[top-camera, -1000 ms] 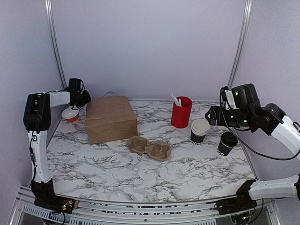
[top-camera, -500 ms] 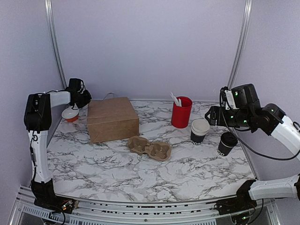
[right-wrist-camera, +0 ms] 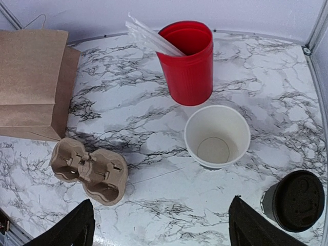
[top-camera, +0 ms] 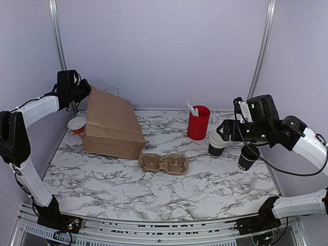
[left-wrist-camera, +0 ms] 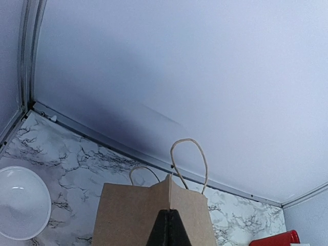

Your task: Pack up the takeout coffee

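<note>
The takeout coffee [top-camera: 248, 156] is a short black cup with a black lid [right-wrist-camera: 296, 201], standing at the right of the marble table. My right gripper [top-camera: 226, 130] hovers open above the table left of it, its fingertips [right-wrist-camera: 77, 228] wide apart with nothing between them. A brown paper bag [top-camera: 110, 125] leans up on its bottom at the back left. My left gripper [top-camera: 82, 92] is shut on the bag's top edge [left-wrist-camera: 169, 195], with the string handles [left-wrist-camera: 189, 159] just beyond.
A cardboard cup carrier [top-camera: 164, 164] lies in the middle [right-wrist-camera: 89, 169]. A red cup [top-camera: 198, 122] with white utensils and a stack of lidless black cups [top-camera: 218, 142] stand near the coffee. A white bowl [top-camera: 77, 124] sits left of the bag at the left wall.
My left gripper has shut on the bag's top edge and lifted it, so the bag has gone from lying flat to tilted up. The right gripper has shifted slightly left.
</note>
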### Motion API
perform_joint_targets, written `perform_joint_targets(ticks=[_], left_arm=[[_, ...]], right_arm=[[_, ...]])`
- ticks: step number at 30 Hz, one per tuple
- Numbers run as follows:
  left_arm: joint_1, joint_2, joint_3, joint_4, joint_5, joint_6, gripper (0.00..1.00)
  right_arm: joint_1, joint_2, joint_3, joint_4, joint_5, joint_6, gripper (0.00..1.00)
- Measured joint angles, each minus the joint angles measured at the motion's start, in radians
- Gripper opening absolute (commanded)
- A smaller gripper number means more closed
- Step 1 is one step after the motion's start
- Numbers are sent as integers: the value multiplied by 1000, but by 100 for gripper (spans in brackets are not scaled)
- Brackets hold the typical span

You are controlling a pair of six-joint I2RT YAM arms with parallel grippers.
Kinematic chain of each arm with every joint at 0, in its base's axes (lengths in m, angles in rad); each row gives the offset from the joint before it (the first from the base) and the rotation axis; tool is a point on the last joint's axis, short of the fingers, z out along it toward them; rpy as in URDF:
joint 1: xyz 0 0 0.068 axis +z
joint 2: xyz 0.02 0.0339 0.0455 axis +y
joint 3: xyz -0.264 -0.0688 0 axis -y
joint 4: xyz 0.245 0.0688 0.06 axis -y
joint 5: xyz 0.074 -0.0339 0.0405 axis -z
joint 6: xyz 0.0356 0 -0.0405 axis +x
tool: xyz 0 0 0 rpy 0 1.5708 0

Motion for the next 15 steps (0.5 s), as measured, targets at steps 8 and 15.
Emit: perform_joint_targets(ticks=[8, 15], left_arm=[[-138, -309, -323, 145, -204, 82, 0], [-274, -534, -562, 206, -356, 173, 0]], right_arm=[[185, 140, 11, 79, 16, 22, 84], [386, 331, 39, 253, -49, 79, 70]])
